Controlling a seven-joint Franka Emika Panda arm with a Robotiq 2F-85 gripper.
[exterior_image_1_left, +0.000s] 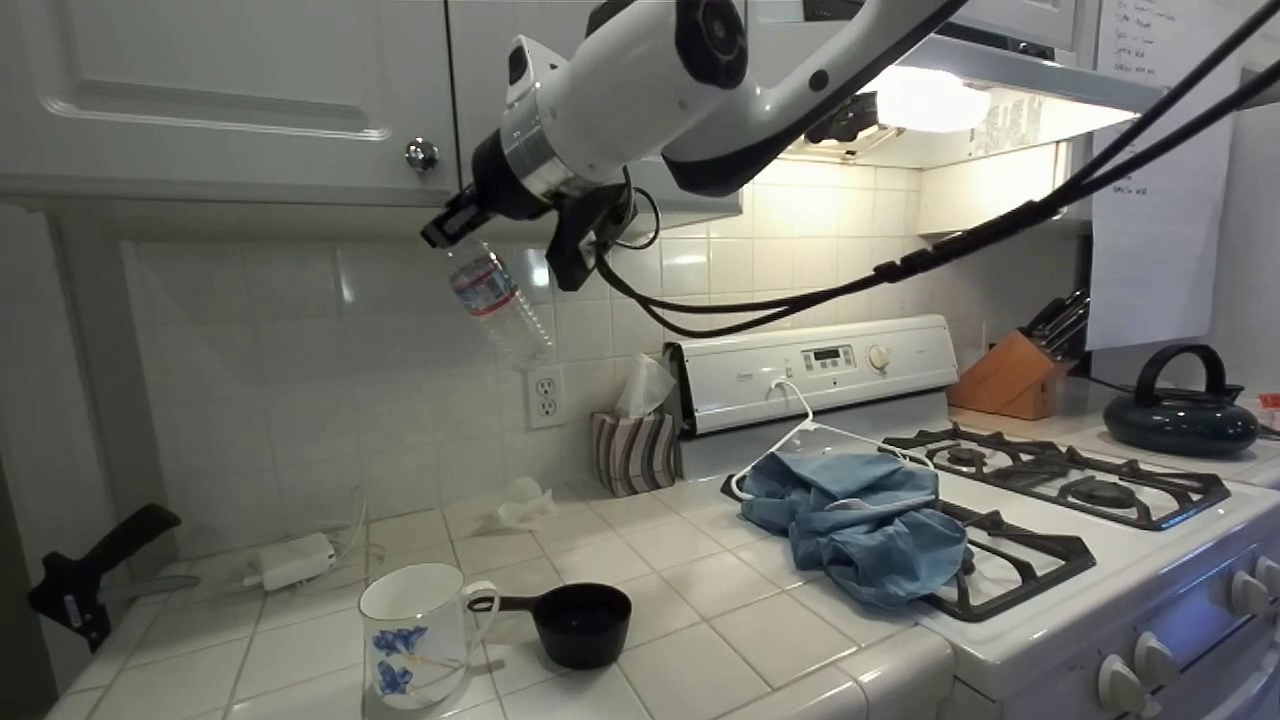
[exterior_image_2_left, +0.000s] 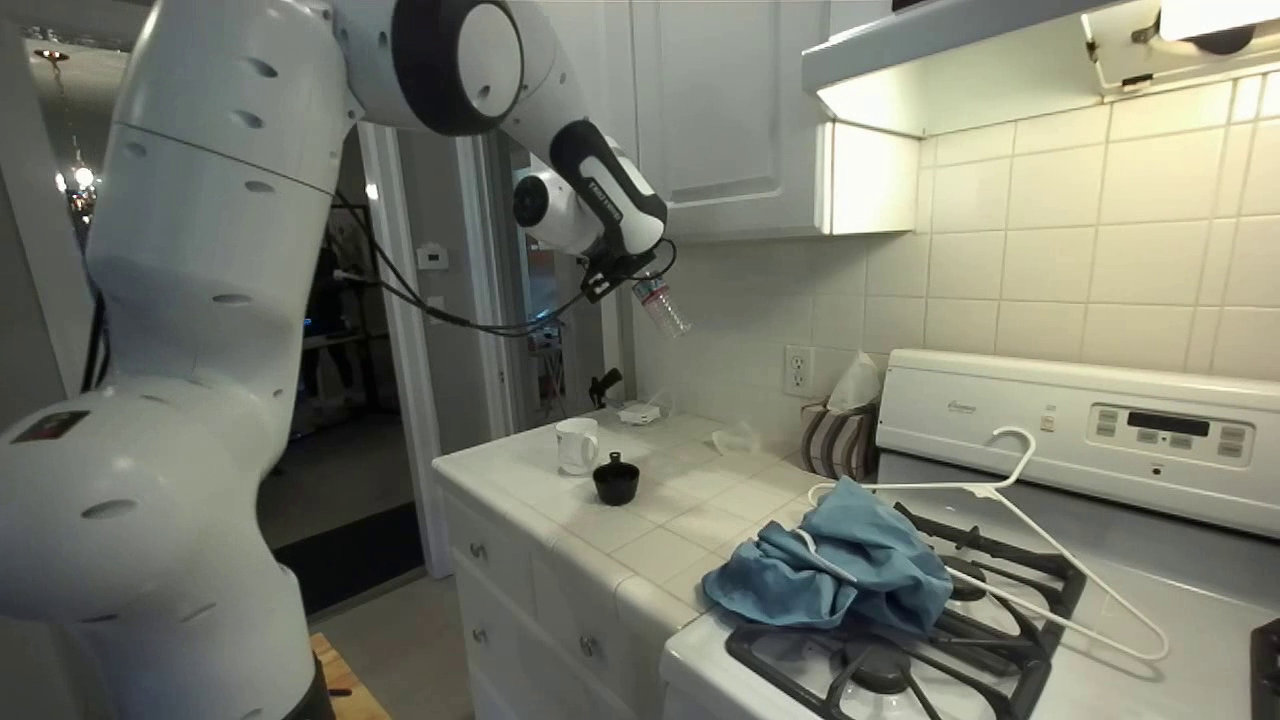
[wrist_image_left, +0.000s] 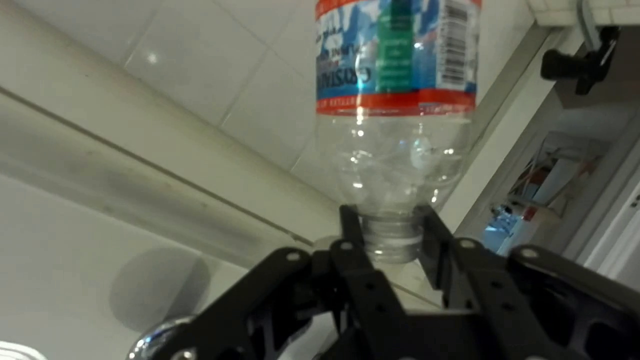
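As my wrist view shows it, item one is a clear plastic bottle, red-and-blue label, held by the neck between the fingers of my tool, tilted with its base lower. Location: in the air above the tiled worktop, showing just below the lower edge of the cabinet in an exterior view. On the worktop: one floral mug, one black measuring cup, both well apart from the bottle. Progress, as I judge it: grasp, done; lift, done; release, not done.

Blue cloth on stove (hanger touching it); kettle near knife block.
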